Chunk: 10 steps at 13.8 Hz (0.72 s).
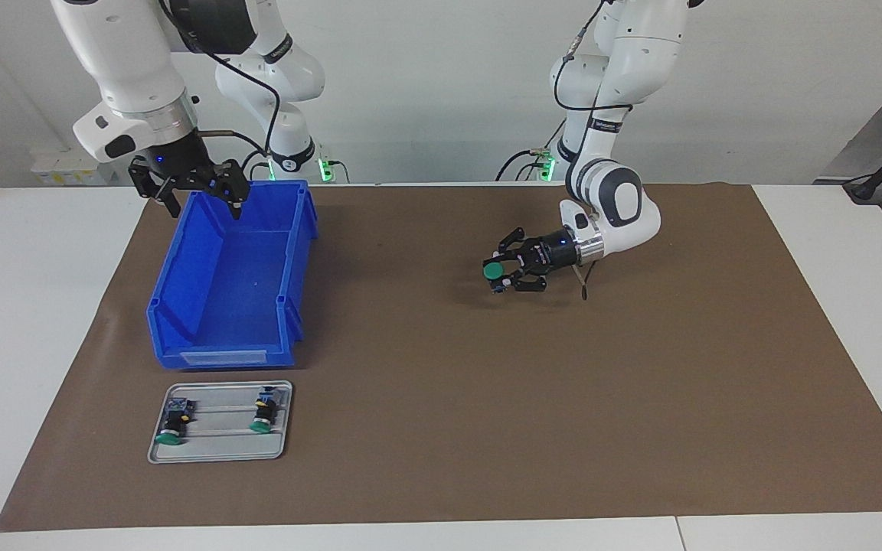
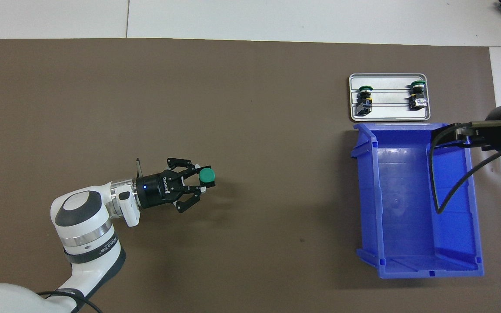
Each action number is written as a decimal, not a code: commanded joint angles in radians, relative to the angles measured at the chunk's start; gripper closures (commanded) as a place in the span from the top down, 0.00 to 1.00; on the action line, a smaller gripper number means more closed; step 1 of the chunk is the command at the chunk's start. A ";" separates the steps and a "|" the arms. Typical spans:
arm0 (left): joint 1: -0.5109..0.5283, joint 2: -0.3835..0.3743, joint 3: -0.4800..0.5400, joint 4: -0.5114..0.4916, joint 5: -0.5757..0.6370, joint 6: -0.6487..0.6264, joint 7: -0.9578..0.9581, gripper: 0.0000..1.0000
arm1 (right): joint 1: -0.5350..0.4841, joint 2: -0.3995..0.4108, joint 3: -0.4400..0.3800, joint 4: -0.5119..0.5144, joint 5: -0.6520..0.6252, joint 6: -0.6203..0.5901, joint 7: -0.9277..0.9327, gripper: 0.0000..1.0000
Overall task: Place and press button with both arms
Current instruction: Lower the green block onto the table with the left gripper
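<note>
Item: push button with round green cap, black body (image 1: 495,272), frame centre; left gripper (image 1: 504,269) clamped on it. Right gripper (image 1: 197,197) fingers spread, empty, upper left. Gripper lettering illegible.

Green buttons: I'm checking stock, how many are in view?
3. One button is held by the left gripper over the brown mat. Two buttons lie on the grey tray beside the blue bin.

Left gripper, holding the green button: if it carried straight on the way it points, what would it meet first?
The left gripper holds the button and points along the mat toward the blue bin. The bin's side wall looks first in line, though height is hard to judge.
</note>
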<state>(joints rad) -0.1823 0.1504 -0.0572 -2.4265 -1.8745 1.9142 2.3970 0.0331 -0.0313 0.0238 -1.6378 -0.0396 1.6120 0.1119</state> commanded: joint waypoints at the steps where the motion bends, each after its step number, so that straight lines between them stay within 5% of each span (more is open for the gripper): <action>1: 0.020 0.003 -0.006 -0.031 -0.026 -0.034 0.066 0.30 | -0.010 -0.025 0.007 -0.028 0.021 0.011 0.009 1.00; 7: 0.023 0.015 -0.004 -0.068 -0.026 -0.032 0.120 0.32 | -0.010 -0.025 0.008 -0.028 0.021 0.011 0.009 1.00; 10: 0.041 0.118 -0.003 -0.045 -0.026 -0.102 0.215 0.34 | -0.010 -0.025 0.007 -0.030 0.021 0.012 0.009 1.00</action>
<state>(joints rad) -0.1727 0.1889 -0.0573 -2.4786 -1.8782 1.8983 2.5149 0.0331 -0.0313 0.0239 -1.6378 -0.0396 1.6120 0.1119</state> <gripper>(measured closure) 0.604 0.000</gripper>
